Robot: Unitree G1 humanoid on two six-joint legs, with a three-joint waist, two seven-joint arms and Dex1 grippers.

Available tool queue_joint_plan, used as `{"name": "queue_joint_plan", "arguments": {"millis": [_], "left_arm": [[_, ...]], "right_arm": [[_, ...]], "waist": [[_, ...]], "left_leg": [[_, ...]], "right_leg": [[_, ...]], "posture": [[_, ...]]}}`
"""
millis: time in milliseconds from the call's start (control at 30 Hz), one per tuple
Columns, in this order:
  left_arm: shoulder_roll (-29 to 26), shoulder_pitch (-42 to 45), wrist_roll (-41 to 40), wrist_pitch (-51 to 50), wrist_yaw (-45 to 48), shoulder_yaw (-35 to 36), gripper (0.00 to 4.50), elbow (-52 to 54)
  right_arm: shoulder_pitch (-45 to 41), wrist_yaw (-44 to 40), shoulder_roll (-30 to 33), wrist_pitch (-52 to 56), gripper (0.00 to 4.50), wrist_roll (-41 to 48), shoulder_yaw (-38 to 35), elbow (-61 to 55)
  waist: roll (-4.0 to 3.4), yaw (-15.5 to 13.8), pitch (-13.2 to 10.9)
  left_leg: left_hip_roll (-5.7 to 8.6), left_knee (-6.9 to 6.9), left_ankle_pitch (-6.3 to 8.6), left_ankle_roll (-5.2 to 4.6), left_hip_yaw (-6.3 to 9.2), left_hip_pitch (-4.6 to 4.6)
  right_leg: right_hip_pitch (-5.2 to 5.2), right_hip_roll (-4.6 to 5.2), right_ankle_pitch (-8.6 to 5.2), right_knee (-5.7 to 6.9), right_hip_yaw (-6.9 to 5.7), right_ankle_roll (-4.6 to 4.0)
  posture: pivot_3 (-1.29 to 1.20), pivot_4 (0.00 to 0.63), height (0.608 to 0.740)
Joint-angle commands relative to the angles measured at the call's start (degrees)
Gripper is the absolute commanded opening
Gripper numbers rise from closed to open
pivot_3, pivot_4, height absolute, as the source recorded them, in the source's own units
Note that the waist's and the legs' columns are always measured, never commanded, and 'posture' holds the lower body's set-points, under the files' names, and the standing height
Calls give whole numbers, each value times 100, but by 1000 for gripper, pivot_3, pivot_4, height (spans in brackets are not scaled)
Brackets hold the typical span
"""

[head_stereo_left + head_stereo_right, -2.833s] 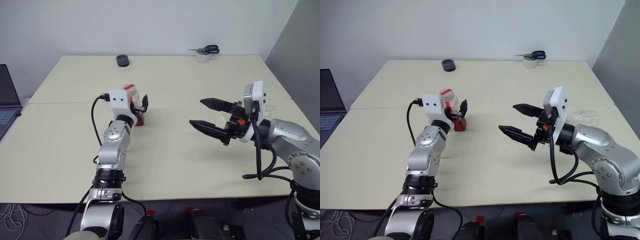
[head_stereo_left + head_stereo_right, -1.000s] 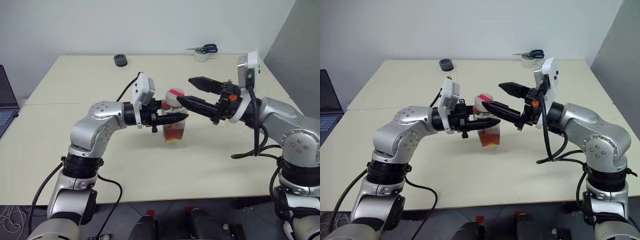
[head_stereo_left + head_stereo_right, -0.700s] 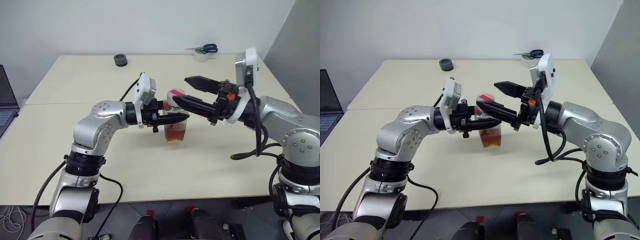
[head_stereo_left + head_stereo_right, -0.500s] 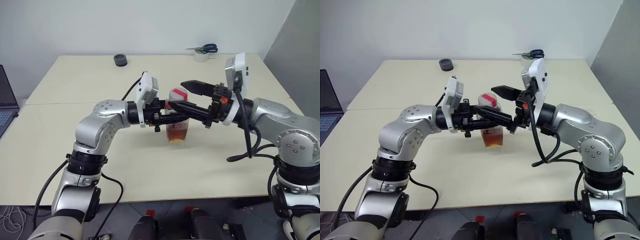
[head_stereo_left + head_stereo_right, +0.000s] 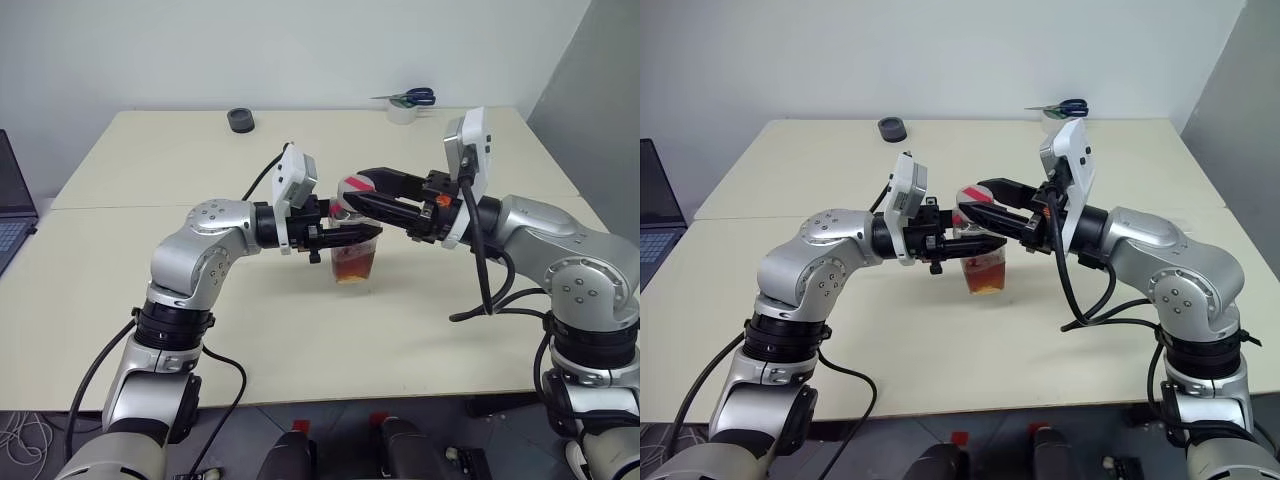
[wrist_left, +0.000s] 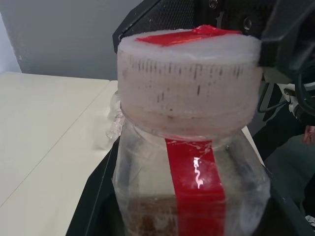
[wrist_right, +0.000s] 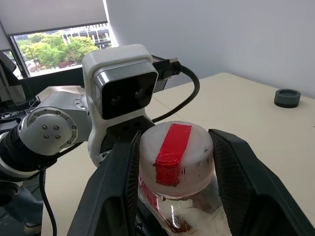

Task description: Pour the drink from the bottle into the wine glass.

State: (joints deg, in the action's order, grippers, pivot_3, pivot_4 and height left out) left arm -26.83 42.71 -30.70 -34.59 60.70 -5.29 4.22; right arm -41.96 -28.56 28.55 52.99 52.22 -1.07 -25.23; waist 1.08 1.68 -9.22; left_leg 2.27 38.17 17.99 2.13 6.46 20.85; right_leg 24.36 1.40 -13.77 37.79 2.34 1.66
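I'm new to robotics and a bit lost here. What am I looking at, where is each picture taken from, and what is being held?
This is a humanoid robot with two arms, each ending in a two-fingered black claw. The two wide pictures come from cameras on its head, looking down over its arms and a pale table. The two close-ups come from cameras on its wrists.

The left claw is shut on the bottle, holding it upright above the table. The bottle holds an amber drink. The right claw has a finger on each side of the bottle's white cap, which carries red tape; whether it grips yet, I cannot tell.

At the table's far edge lie a dark round thing and scissors on a tape roll. A laptop sits at the left.
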Motion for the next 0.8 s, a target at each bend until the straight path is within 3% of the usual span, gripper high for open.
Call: {"name": "queue_joint_plan", "arguments": {"millis": [33, 200, 367, 533, 700, 800], "left_arm": [[-26, 38, -44, 80, -35, 68, 1818, 294], [-67, 43, -182, -36, 53, 68, 1818, 522], [-131, 20, -346, -230, 208, 4, 1818, 763], [-123, -83, -411, -341, 193, -16, 1818, 963], [-130, -104, -460, -426, 120, 10, 1818, 1055], [-143, -149, -473, -421, 65, 22, 1818, 1090]], "right_arm": [[14, -214, -11, -142, 1804, 40, 6, -216], [-4, -1127, 171, -644, 1804, -189, 159, -86], [-653, -3909, 950, -1776, 1804, -1142, 970, 1598], [-1682, -5655, 734, -3222, 1804, -2208, 1708, 3569], [-2146, -6381, 600, -3981, 1804, -2619, 2024, 4491], [-2334, -6394, 789, -3928, 2869, -2445, 2176, 4652]], "waist": [[0, 0, 0], [0, 1, 0], [-1, 18, -2], [-7, 82, -6], [-7, 66, -7], [-7, 22, -7]], "left_leg": [[0, 0, 0, 0, 0, 0], [0, 0, 0, 0, -1, 0], [6, 3, 2, -5, -12, -4], [-6, 0, 8, -16, -13, -12], [-3, 1, 0, 0, -3, -1], [1, 2, -1, 1, -3, 1]], "right_leg": [[0, 0, 0, 0, 0, 0], [0, 0, 0, 0, 0, 0], [-7, -16, 0, -2, -1, 1], [-4, -18, 0, 6, 2, 0], [4, -1, 0, 2, 0, -1], [5, 10, 0, -1, 0, -1]], "posture": [[0, 150, 740], [0, 150, 740], [0, 150, 740], [0, 150, 740], [0, 150, 740], [0, 150, 740]]}}
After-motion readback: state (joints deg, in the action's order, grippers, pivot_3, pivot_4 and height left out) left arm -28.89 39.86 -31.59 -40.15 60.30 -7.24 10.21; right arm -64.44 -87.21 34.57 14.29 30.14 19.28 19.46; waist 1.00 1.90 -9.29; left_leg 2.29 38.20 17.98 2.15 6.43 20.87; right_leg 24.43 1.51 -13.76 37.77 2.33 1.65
